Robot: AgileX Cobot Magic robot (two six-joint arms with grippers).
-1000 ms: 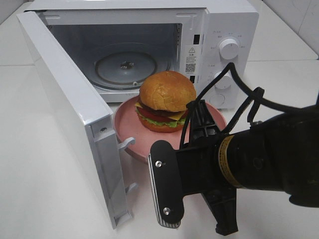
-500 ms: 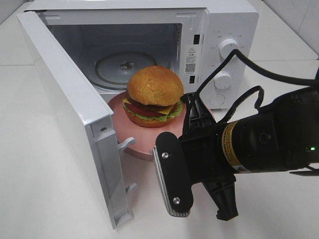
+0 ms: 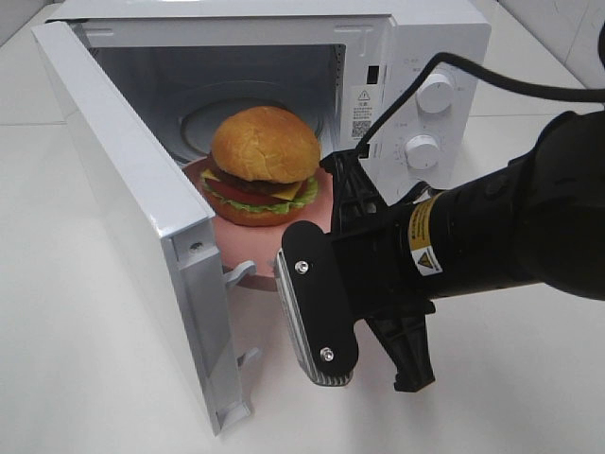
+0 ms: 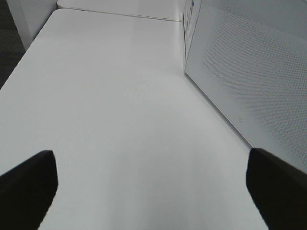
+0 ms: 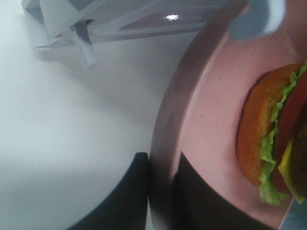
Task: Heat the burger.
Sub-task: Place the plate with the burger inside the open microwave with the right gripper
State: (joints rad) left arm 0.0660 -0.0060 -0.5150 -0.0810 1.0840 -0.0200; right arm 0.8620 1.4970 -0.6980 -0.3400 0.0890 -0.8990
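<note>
the counter [image 3: 85, 378] is a smooth, plain white surface with thin straight seams running across it near the back. a white microwave [image 3: 430, 47] stands directly on it toward the rear, its two round dials on the right side of its front. the microwave's door [image 3: 123, 208] is swung wide open to the left, over the counter. in the left wrist view the counter stretches bare and white beside the door's perforated panel, reaching an edge with dark floor beyond.

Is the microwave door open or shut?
Open. The door stands out to the left, and you see inside the microwave, with the burger on its plate at the mouth.
</note>
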